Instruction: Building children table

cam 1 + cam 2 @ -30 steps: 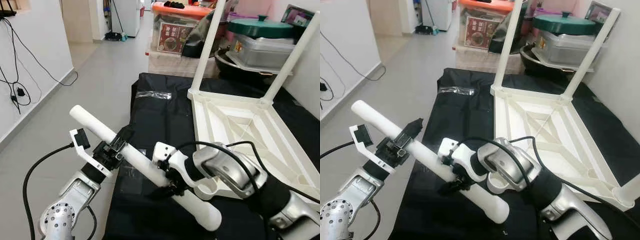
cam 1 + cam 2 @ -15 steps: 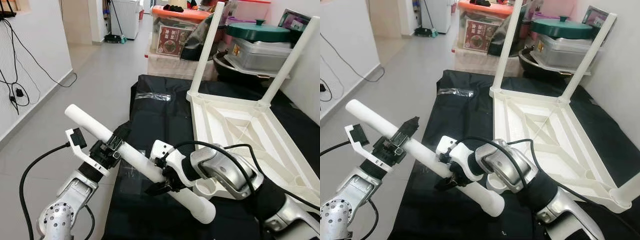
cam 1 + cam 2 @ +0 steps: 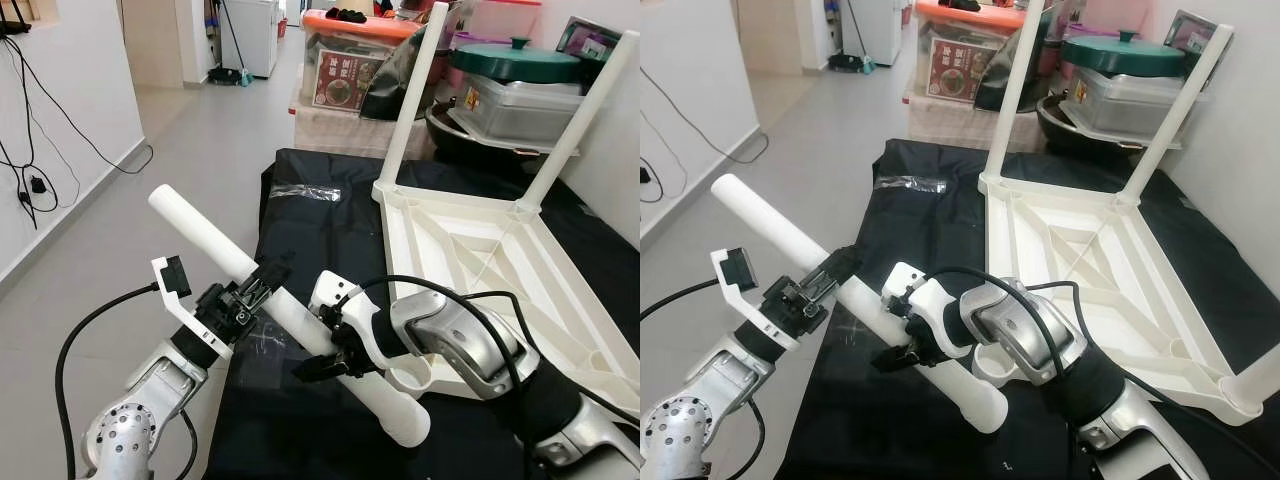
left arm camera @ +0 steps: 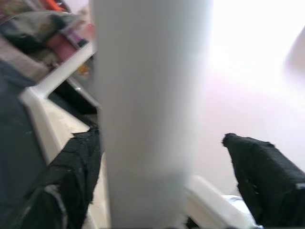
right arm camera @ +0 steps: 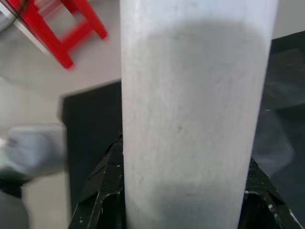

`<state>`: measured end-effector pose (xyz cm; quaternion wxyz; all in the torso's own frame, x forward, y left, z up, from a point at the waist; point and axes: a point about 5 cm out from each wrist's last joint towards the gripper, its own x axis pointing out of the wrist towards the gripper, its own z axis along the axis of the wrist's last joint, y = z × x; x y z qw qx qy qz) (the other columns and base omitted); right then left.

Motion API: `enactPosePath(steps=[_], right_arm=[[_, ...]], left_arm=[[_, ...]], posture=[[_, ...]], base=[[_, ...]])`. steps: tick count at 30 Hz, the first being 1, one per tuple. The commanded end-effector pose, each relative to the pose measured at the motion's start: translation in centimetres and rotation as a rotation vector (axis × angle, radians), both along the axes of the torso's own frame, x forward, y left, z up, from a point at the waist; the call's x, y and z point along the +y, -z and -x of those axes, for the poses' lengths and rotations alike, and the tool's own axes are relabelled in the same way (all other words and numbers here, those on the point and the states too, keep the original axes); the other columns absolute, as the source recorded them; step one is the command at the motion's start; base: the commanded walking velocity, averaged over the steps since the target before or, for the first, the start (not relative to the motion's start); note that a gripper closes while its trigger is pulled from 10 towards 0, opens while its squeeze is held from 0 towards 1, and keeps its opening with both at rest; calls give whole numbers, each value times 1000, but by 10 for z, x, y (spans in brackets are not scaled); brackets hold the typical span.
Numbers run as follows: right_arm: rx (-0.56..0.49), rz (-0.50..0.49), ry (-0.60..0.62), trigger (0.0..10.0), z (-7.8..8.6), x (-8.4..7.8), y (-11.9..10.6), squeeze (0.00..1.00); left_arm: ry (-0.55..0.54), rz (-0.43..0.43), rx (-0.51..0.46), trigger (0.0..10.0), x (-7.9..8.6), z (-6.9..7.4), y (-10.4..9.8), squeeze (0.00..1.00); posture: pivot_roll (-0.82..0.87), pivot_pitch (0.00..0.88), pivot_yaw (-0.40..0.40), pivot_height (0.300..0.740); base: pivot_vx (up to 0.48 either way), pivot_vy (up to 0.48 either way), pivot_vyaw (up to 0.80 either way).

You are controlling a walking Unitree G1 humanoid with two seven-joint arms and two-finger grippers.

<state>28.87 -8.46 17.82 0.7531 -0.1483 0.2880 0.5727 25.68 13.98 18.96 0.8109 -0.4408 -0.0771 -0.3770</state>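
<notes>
Over the black mat (image 3: 300, 215), one loose white table leg (image 3: 215, 247) is hanging at a slant in the air, only the right gripper holding it. Left gripper (image 3: 262, 281) is open around its middle, one black finger (image 4: 71, 171) pressed against the tube in the wrist view, the other one (image 4: 267, 171) standing off it. Right gripper (image 3: 325, 365) is clenched on the lower half, two black fingers hugging both sides of the leg in its wrist view. One upturned white tabletop (image 3: 480, 260) is lying on the mat to the robot's right, with two legs already standing up from its far corners: one (image 3: 412, 95) and another (image 3: 578, 115). One round empty leg socket (image 3: 408, 378) is sitting at the near corner, just beside the right wrist. One strip of clear tape is lying on the mat farther off. Storage boxes (image 3: 345, 65) and one green-lidded pot (image 3: 515, 58) are stacked beyond.
</notes>
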Motion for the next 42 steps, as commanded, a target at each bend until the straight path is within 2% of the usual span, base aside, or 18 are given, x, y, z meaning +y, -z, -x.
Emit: enactPosePath(steps=[1,2,3,4,11,12,17,18,19,21,22,24,26,28,32,34,36,42], right_arm=[[-2,-19,43,0,-4,-10,-7,0],[4,-60,89,0,-9,-26,-20,0],[4,-60,89,0,-9,-26,-20,0],[7,-99,122,0,-12,-42,-32,0],[3,-134,162,0,-10,-69,-48,0],[-15,-135,191,0,-11,-82,-54,0],[-49,-150,243,0,-18,-90,-61,0],[-72,-168,277,0,-23,-93,-65,0],[-132,-232,379,0,-38,-102,-78,0],[-132,-232,379,0,-38,-102,-78,0],[-166,-282,449,0,-47,-109,-87,0],[-216,-505,687,0,-68,-129,-105,0],[-216,-505,687,0,-68,-129,-105,0],[-199,-683,812,0,-74,-136,-105,0],[-199,-683,812,0,-74,-136,-105,0],[-149,-803,867,0,-72,-134,-91,0],[-125,-853,893,0,-71,-134,-85,0],[-87,-928,951,0,-72,-133,-77,0]], left_arm=[[26,8,-10,10000,0,4,-2,1000],[59,30,-26,10000,1,9,-4,1000],[59,30,-26,10000,1,9,-4,1000],[87,50,-34,10000,1,13,-5,1000],[119,69,-37,10000,1,18,-4,1000],[98,68,-27,10000,3,16,-4,1000],[72,70,-17,10000,6,14,-4,1000],[54,61,-17,10000,9,13,-3,188],[32,55,-9,10000,11,13,-2,0],[32,55,-9,10000,11,13,-2,0],[19,52,-3,10000,13,14,-1,0],[-1,42,19,10000,15,15,3,0],[-1,42,19,10000,15,15,3,0],[-3,24,33,10000,13,16,6,0],[-3,24,33,10000,13,16,6,0],[-8,-12,49,10000,14,16,9,0],[-20,-36,61,10000,16,15,11,0],[-32,-54,86,10000,17,14,17,0]], posture=[[-33,0,-112,740],[-40,0,-111,740],[-40,0,-111,740],[-50,0,-107,740],[-59,0,-104,740],[-63,0,-101,740],[-60,0,-102,740],[-54,0,-109,740],[-46,0,-117,740],[-46,0,-117,740],[-46,0,-117,740],[-39,0,-115,740],[-39,0,-115,740],[-23,0,-111,740],[-23,0,-111,740],[-29,0,-96,740],[-31,0,-93,740],[-31,0,-86,740]], base=[[0,0,0],[0,0,0],[0,0,0],[0,0,0],[0,0,0],[0,0,0],[0,0,0],[0,0,0],[0,0,0],[0,0,0],[0,0,0],[0,0,0],[0,0,0],[0,0,0],[0,0,0],[0,0,0],[0,0,0],[0,0,0]])
